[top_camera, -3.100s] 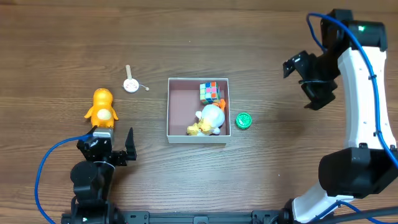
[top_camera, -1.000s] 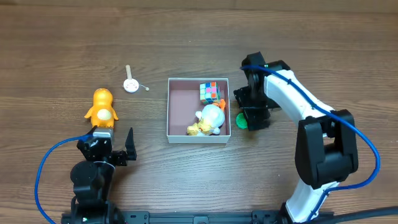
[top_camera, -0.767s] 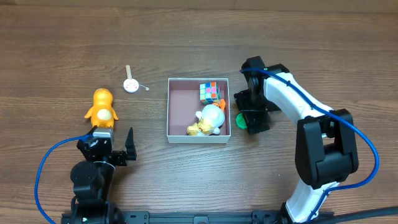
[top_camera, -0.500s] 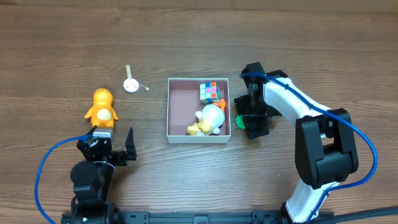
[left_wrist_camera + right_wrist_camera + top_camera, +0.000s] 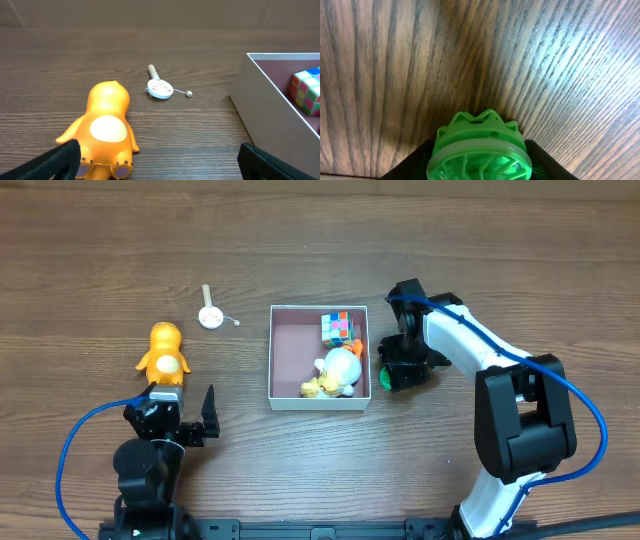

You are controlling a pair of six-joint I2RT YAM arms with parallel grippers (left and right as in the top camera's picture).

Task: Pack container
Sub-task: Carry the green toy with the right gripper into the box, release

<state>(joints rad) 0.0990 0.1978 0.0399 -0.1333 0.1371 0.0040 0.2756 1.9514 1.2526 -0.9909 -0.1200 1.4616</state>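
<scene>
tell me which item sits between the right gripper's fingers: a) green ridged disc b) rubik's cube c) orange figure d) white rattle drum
a, since the right wrist view shows the green ridged disc on the wood between the two dark fingers of the right gripper.

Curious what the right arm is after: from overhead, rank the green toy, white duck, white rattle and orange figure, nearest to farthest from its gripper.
1. The green toy, between the right gripper's fingers, beside the container's right wall.
2. The white duck, inside the container.
3. The white rattle, left of the container.
4. The orange figure, farthest left.
</scene>
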